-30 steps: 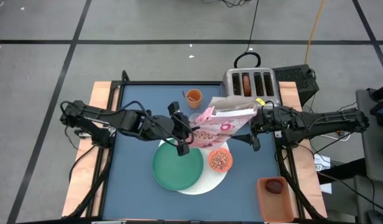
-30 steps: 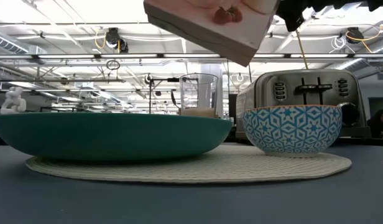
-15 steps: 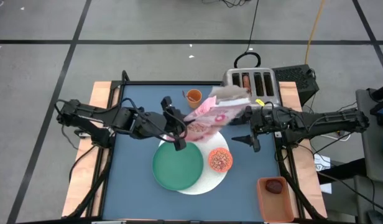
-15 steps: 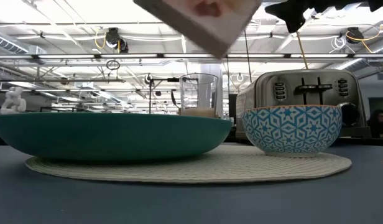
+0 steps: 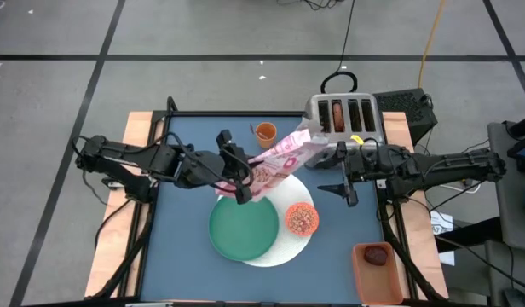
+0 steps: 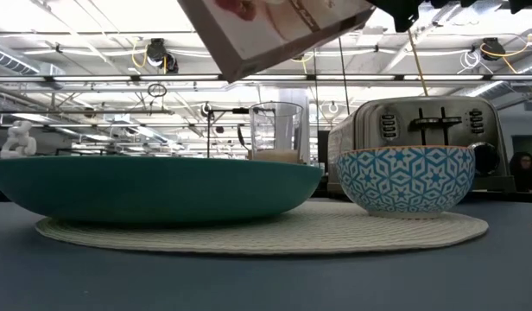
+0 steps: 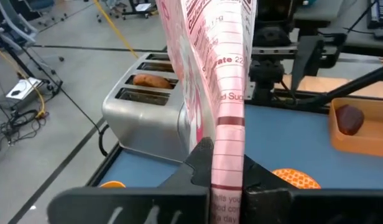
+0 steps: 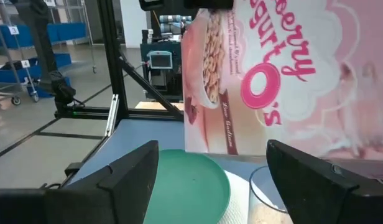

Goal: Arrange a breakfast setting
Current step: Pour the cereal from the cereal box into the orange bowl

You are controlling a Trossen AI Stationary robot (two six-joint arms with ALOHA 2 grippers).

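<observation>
The left gripper pinches the pink cereal box by its edge, holding it tilted in the air above the table's middle, just behind the green round plate. The right gripper (fingers spread, holding nothing) hangs beside the toaster, near the small orange bowl.

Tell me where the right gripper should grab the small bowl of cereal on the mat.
Grip the small orange bowl by its rim, one finger inside and one outside, coming straight down. Its wall curves outward and it is full, so a side pinch would likely slip. Take the edge away from the green round plate, clear of the pink cereal box.
</observation>
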